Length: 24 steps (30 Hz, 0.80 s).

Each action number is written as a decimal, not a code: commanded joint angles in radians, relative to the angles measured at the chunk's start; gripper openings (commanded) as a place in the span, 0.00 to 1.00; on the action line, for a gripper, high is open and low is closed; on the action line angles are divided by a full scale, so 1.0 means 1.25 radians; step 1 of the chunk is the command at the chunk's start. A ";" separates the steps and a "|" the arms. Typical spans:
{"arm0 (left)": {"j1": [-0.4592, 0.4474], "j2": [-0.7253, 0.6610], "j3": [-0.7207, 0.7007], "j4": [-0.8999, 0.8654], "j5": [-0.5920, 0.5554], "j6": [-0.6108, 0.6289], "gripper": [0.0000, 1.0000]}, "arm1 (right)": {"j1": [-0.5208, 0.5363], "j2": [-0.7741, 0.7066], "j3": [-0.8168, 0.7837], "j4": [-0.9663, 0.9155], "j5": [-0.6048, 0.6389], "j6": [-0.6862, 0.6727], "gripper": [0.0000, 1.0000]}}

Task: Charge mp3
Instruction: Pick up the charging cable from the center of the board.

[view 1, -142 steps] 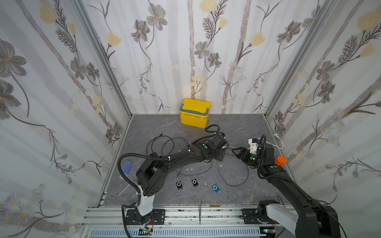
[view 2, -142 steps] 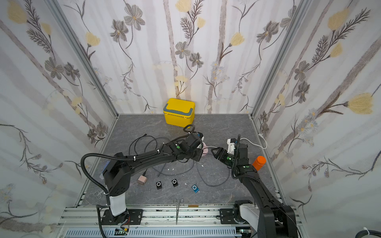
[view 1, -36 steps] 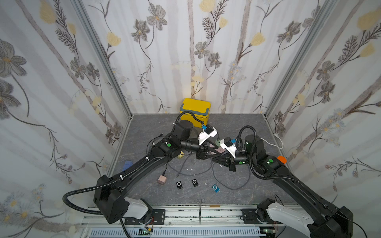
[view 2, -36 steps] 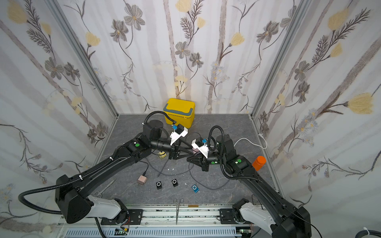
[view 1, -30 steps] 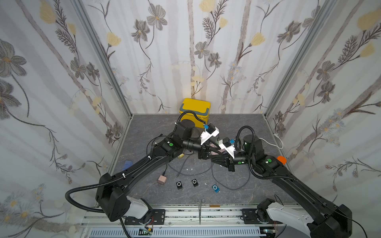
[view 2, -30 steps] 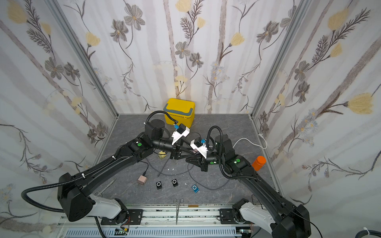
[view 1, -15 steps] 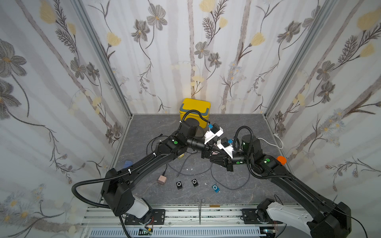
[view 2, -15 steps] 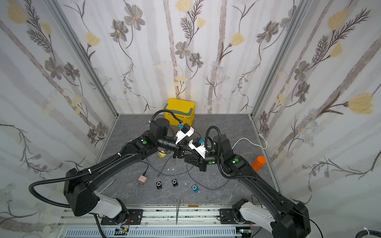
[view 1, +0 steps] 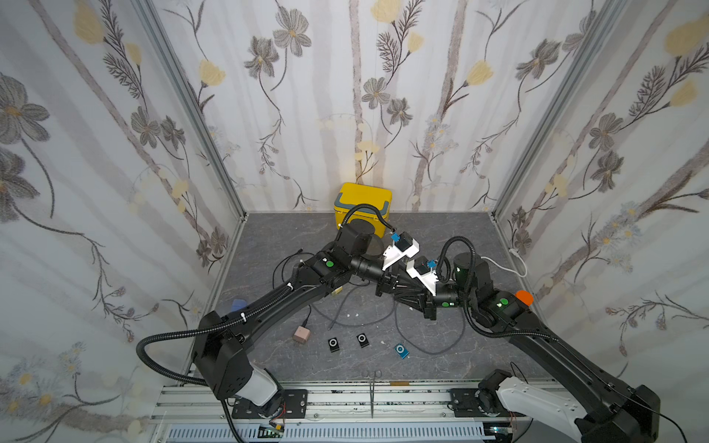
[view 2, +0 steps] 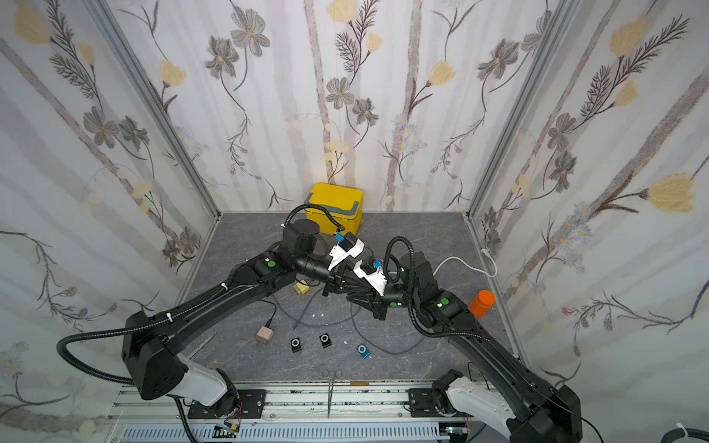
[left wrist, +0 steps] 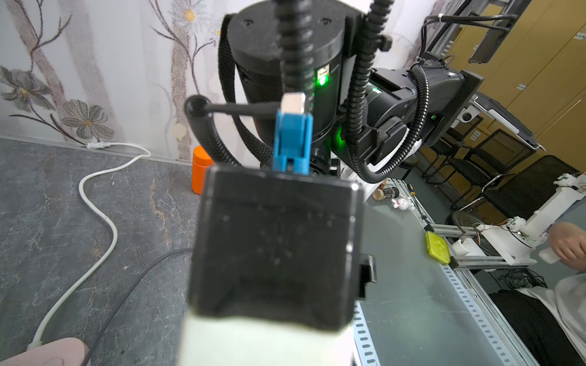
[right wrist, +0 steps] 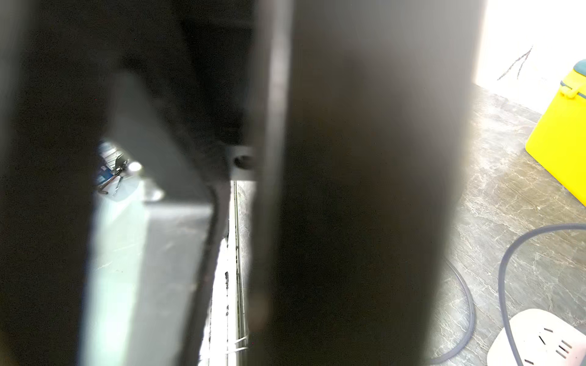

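Left end effector [view 1: 391, 282] and right end effector [view 1: 408, 293] overlapping at table [view 1: 268, 237] centre, left's gap hidden, cannot tell, right's slightly open; right wrist view mostly blurred black; flat square blue mp3 player [view 1: 401, 351] and black mp3 players [view 1: 333, 344] at six o'clock; thin dark cable [right wrist: 500, 279] looped on marbled grey

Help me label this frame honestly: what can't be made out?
- Jaws and anything held: both top views, black on black where the arms meet.
- Left wrist view: a black box blocks the jaws.
- Right wrist view: blurred dark parts fill it.
- Mp3 players: ports too small in top views.
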<state>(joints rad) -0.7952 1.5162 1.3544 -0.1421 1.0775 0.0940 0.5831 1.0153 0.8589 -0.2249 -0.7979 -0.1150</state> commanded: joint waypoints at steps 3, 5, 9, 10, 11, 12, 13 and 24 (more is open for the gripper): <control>-0.005 -0.006 -0.008 -0.032 -0.012 -0.018 0.10 | 0.003 -0.008 0.001 0.102 -0.009 -0.019 0.18; 0.004 -0.012 -0.015 -0.011 -0.033 -0.042 0.08 | 0.004 -0.013 -0.002 0.106 -0.009 -0.016 0.20; 0.030 -0.017 -0.021 0.011 -0.076 -0.085 0.06 | 0.003 -0.033 -0.009 0.120 -0.001 -0.009 0.24; 0.036 -0.019 -0.023 0.013 -0.090 -0.095 0.06 | 0.003 -0.042 -0.013 0.126 0.005 -0.005 0.26; 0.041 -0.020 -0.024 0.014 -0.107 -0.103 0.05 | 0.003 -0.052 -0.019 0.134 0.010 -0.001 0.30; 0.046 -0.020 -0.027 0.017 -0.119 -0.112 0.05 | 0.002 -0.061 -0.024 0.142 0.014 0.002 0.34; 0.053 -0.021 -0.032 0.028 -0.131 -0.128 0.05 | 0.003 -0.073 -0.031 0.152 0.021 0.007 0.37; 0.116 -0.088 -0.129 0.252 -0.222 -0.343 0.03 | 0.002 -0.110 -0.077 0.170 0.109 0.045 0.75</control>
<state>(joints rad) -0.6613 1.4246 1.2003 0.0475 0.8665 -0.2337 0.5850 0.8856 0.7692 -0.0704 -0.6933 -0.0841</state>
